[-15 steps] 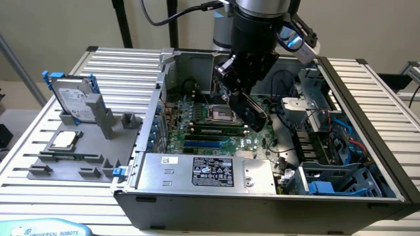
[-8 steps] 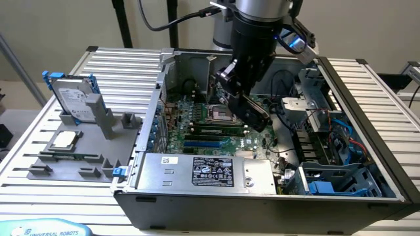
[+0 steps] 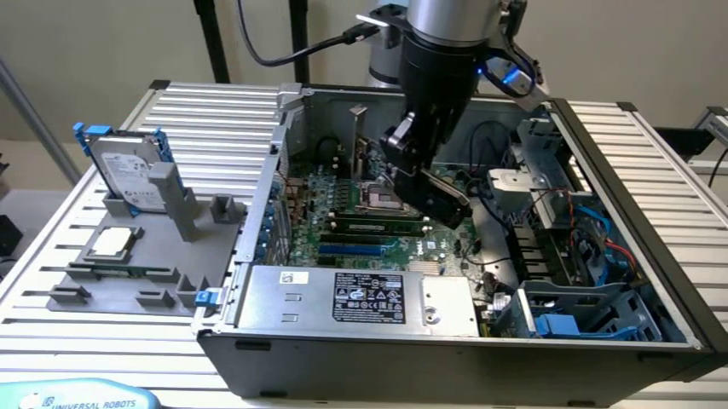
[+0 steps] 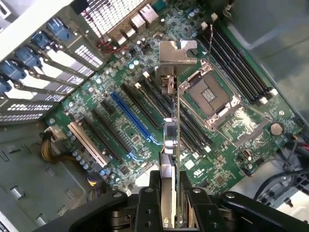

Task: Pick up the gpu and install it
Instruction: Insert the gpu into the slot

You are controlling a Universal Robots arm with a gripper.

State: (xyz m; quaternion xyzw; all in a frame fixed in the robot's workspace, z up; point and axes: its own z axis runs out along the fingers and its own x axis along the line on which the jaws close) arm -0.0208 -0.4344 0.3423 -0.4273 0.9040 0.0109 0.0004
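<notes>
Now I see the gripper (image 3: 412, 162) inside the open PC case (image 3: 455, 362), above the main board (image 3: 341, 223). Its two fingers (image 4: 145, 207) are clamped on the gpu (image 3: 446, 203), one on each flat side, so the tool is closed on the card, not free. The gpu hangs tilted in the exterior view, w/ its lower end near the board; I cannot tell if it touches.

In the wrist view the gpu (image 4: 170, 137) shows edge-on, as a thin strip going away from the fingers. Its silver bracket (image 4: 177, 52) is at the far end. The card lies over the long black slots, just beside the CPU socket (image 4: 210, 94). A blue slot (image 4: 129, 115) runs on the other side, a bit apart from the card.

Outside the case, on the exterior view's left, a grey holder (image 3: 125, 285) stands on the slatted table (image 3: 216, 106). It carries a hard drive (image 3: 123, 166) w/ blue rails, upright, and a small square silver chip (image 3: 114, 241), lying flat. A power supply box (image 3: 364, 298) w/ a label on top sits at the near side of the case.
</notes>
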